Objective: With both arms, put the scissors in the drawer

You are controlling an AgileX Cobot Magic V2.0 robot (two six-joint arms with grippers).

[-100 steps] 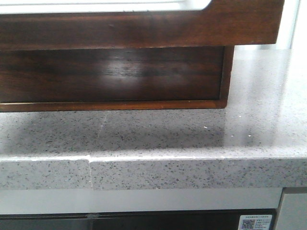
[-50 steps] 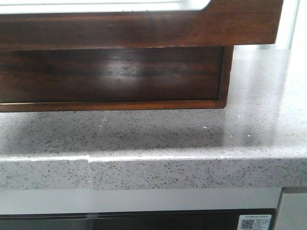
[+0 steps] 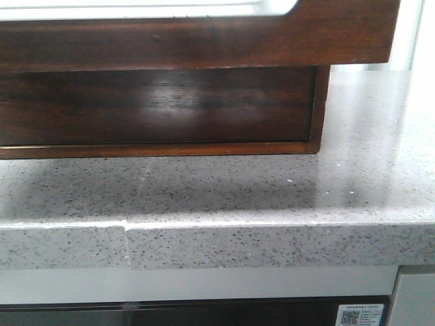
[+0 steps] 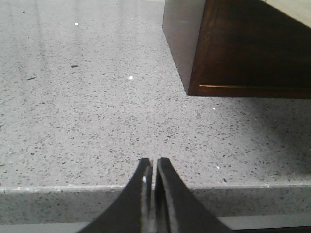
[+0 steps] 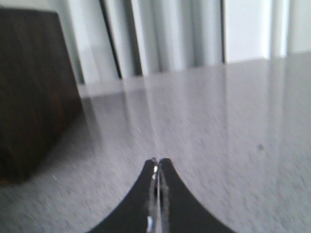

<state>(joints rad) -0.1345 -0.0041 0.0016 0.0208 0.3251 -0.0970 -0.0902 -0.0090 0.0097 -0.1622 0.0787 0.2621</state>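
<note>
The drawer (image 3: 204, 42) shows in the front view as a wide dark reddish-brown band across the top. It stands out towards me, with a curved notch in its top edge and a pale inside above. The scissors are out of view in every frame. My left gripper (image 4: 152, 162) is shut and empty, low over the speckled grey counter's front edge, short of the cabinet's corner (image 4: 194, 90). My right gripper (image 5: 158, 161) is shut over the counter, with the cabinet's dark side (image 5: 34, 87) off to one side. Neither gripper shows in the front view.
The dark wooden cabinet frame (image 3: 170, 109) stands on the grey stone counter (image 3: 272, 197) below the drawer. The counter has a seam at its front edge (image 3: 127, 238). Pale vertical panels (image 5: 170, 34) stand behind the counter in the right wrist view.
</note>
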